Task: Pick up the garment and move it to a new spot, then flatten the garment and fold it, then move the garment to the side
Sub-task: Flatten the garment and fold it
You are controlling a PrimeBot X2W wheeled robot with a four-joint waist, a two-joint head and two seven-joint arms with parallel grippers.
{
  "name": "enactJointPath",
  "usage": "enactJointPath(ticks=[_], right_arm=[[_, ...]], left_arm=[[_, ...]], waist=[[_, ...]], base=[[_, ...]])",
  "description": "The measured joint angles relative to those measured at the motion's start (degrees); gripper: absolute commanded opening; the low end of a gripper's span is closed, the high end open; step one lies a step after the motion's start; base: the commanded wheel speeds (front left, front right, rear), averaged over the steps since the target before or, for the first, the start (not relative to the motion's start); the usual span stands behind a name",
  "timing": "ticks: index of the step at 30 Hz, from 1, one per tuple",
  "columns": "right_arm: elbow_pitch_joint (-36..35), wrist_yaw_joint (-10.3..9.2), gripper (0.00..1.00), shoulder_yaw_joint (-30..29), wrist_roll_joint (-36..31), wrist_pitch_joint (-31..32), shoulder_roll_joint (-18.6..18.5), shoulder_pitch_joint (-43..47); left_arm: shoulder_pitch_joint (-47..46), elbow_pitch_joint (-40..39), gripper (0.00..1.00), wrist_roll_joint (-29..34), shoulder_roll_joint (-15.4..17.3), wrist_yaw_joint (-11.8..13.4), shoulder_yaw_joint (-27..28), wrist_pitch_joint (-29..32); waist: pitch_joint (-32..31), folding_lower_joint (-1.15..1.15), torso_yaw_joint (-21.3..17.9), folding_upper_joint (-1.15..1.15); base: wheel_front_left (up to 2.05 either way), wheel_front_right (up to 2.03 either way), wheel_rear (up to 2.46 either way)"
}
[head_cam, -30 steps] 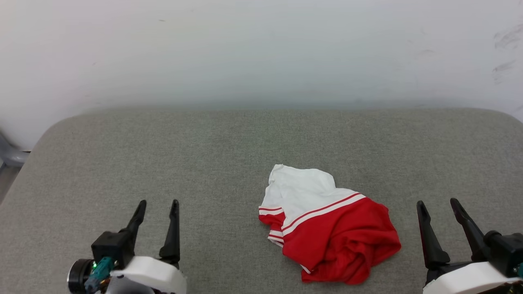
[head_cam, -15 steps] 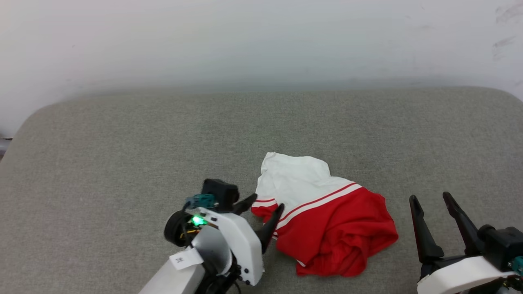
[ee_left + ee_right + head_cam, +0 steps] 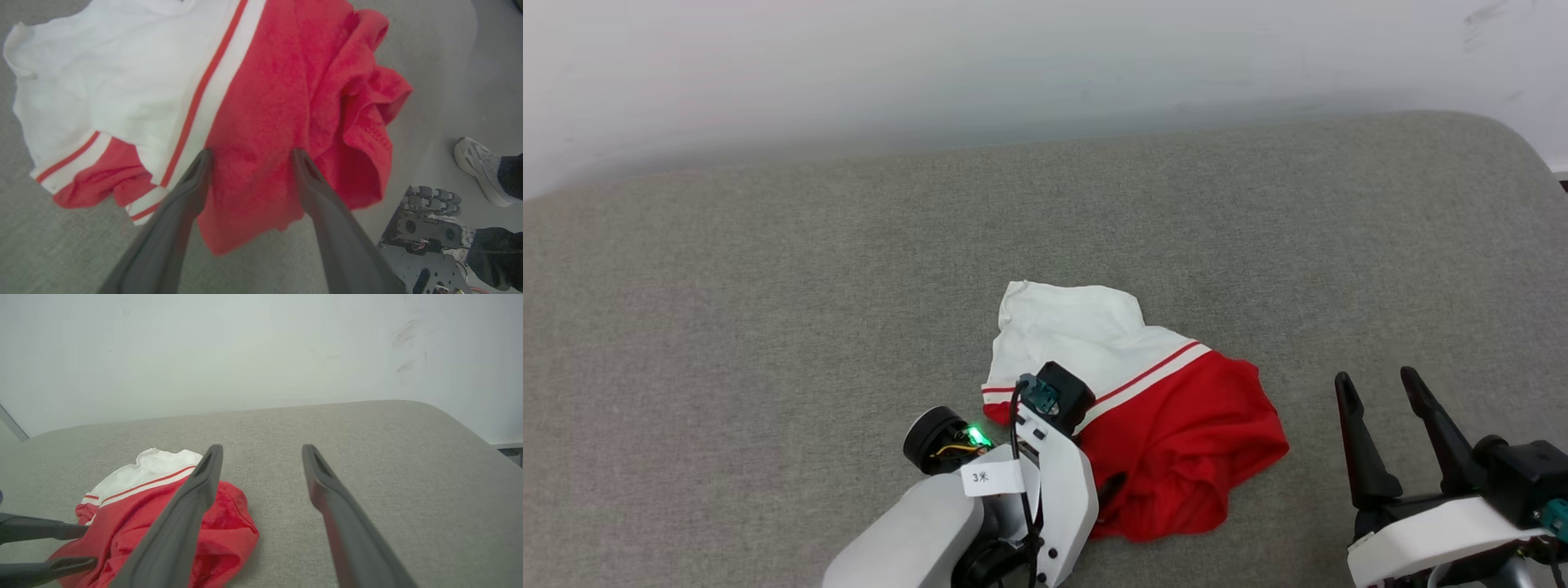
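1. While the garment lies crumpled near the front of the grey padded surface, nothing has lifted it yet.
2. Within the last second the left gripper has swung in from the lower left, so the pick-up looks about to begin.
3. Its fingers, spread wide and empty, straddle the garment's red part; whether they touch it is unclear.
4. The right gripper waits apart to the garment's right, wide open, holding nothing.
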Motion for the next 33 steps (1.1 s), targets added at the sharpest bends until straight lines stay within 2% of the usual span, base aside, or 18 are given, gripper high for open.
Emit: enactJointPath(ticks=[1, 2, 10, 13, 16, 19, 24, 27, 30, 33], right_arm=[[0.3, 0.00, 1.00, 0.0, 0.2, -0.3, 0.0, -0.1], [0.5, -0.01, 1.00, 0.0, 0.3, -0.4, 0.0, -0.3], [1.9, 0.00, 1.00, -0.9, 0.8, -1.7, 0.0, -1.1], [2.6, -0.01, 1.00, -1.3, 0.8, -1.9, 0.0, -1.1], [3.0, 0.00, 1.00, -1.2, 1.0, -2.1, 0.0, -1.1], [3.2, -0.01, 1.00, -1.8, 1.3, -2.2, 0.0, -0.9], [3.2, 0.00, 1.00, -2.4, 1.4, -2.2, 0.0, -0.5], [3.1, 0.00, 1.00, -2.8, 1.3, -1.8, 0.0, -0.1], [2.9, 0.00, 1.00, -2.8, 1.2, -1.4, 0.0, 0.1], [2.6, -0.01, 1.00, -2.7, 1.0, -0.8, 0.0, 0.2]], left_arm=[[-0.4, 0.4, 0.42, 0.0, 0.2, -0.1, -0.4, 0.5], [-0.8, 0.7, 0.00, 0.0, 0.3, -0.2, -0.7, 0.6], [-5.2, -1.0, 0.00, 2.5, 2.3, -0.5, -0.8, -3.8], [-6.2, -3.4, 0.00, 3.2, 3.7, 0.3, 0.7, -5.9], [-6.1, -7.0, 0.00, 3.5, 6.0, 2.5, 3.2, -7.8], [-3.7, -11.4, 0.00, 3.6, 9.1, 6.0, 6.5, -9.7], [5.3, -16.0, 0.00, 3.0, 15.6, 12.6, 11.7, -10.4], [12.3, -17.2, 0.00, 1.2, 18.2, 16.2, 14.3, -10.9], [19.8, -17.2, 0.00, -1.3, 18.9, 18.5, 15.5, -11.4], [25.4, -15.9, 0.00, -4.1, 17.8, 19.1, 15.6, -12.2]], waist=[[0.2, 0.00, -0.2, 0.00], [0.4, 0.00, -0.3, 0.00], [0.8, 0.00, 0.2, 0.00], [0.2, 0.00, 1.0, 0.00], [-0.7, 0.00, 1.6, 0.00], [-1.4, 0.00, 2.4, 0.00], [-2.1, 0.00, 3.7, 0.00], [-2.3, 0.00, 4.6, 0.00], [-2.8, 0.00, 5.2, 0.00], [-3.2, 0.00, 5.8, 0.00]], base=[[0.00, 0.00, 0.00], [0.00, 0.00, 0.00], [0.00, 0.00, 0.00], [0.00, 0.00, 0.00], [0.00, 0.00, 0.00], [0.00, 0.00, 0.00], [0.00, 0.00, 0.00], [0.00, 0.00, 0.00], [0.00, 0.00, 0.00], [0.00, 0.00, 0.00]])
